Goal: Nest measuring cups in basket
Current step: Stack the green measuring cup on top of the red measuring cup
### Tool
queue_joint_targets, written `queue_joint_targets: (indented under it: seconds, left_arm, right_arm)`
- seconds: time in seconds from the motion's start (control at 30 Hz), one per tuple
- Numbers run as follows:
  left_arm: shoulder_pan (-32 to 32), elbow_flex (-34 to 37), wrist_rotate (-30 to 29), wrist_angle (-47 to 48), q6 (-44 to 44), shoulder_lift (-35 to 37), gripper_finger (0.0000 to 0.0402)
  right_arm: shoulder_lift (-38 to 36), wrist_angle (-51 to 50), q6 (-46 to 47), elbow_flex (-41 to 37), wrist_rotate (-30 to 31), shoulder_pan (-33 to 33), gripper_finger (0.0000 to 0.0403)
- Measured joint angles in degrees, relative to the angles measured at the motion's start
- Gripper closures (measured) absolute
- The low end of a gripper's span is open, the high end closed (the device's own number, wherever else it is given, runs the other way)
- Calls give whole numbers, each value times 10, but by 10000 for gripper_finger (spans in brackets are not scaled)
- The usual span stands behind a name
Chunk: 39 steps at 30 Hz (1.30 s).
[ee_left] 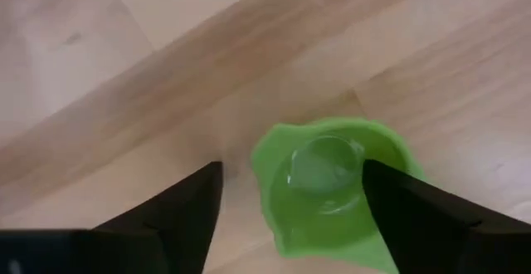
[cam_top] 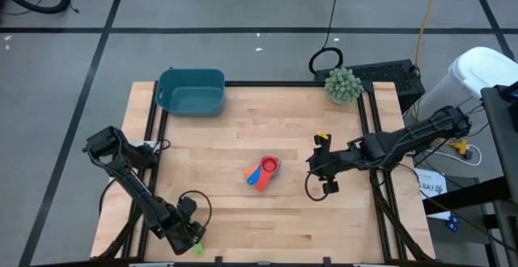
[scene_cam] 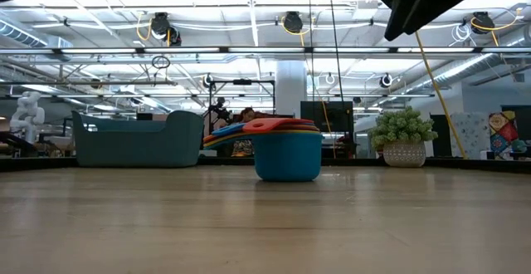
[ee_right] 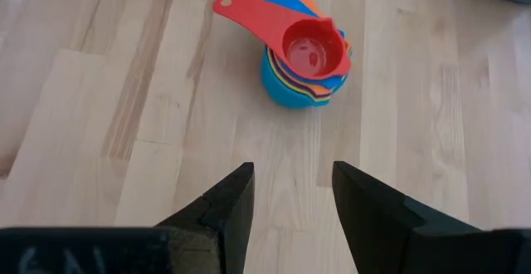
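Note:
A nested stack of measuring cups [cam_top: 263, 172] stands mid-table with the red cup [ee_right: 313, 48] on top, the handles fanned out, and a blue cup [scene_cam: 287, 156] at the bottom. A single green cup [ee_left: 332, 191] sits upright near the table's near-left edge [cam_top: 197, 249]. My left gripper [ee_left: 290, 164] is open above it, one finger on each side. My right gripper [ee_right: 292, 166] is open and hovers to the right of the stack [cam_top: 318, 168], facing it. The teal basket [cam_top: 190, 91] rests at the far left of the table. My left gripper comes at the green cup from above, pointing down. One finger [ee_left: 398, 207] overlaps the cup's rim [ee_left: 390, 145] in the wrist view. I cannot tell whether it touches the cup. The cup rests on the table.
A spiky green ball plant in a pot [cam_top: 342, 85] stands at the far right corner. Bare wood lies between the stack and the basket [scene_cam: 137, 139]. The table's near edge is close to the green cup.

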<state>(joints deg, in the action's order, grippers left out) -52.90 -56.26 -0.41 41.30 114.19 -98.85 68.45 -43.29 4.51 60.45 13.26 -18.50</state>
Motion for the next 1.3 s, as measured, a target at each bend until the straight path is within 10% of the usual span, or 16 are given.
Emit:
queue_joint_targets:
  seconds: [0.47, 0.9, 1.3]
  left_arm:
    - [25, 8, -3, -18, -72, 2, 384]
    - [184, -24, -16, 8, -446, -1, 393]
    - [338, -295, -112, 153, -754, -1, 393]
  right_arm:
    - [0, -3, 4, 0, 0, 0, 245]
    - [0, -60, 7, 0, 1, 0, 245]
    - [-2, -169, 105, -4, 2, 0, 245]
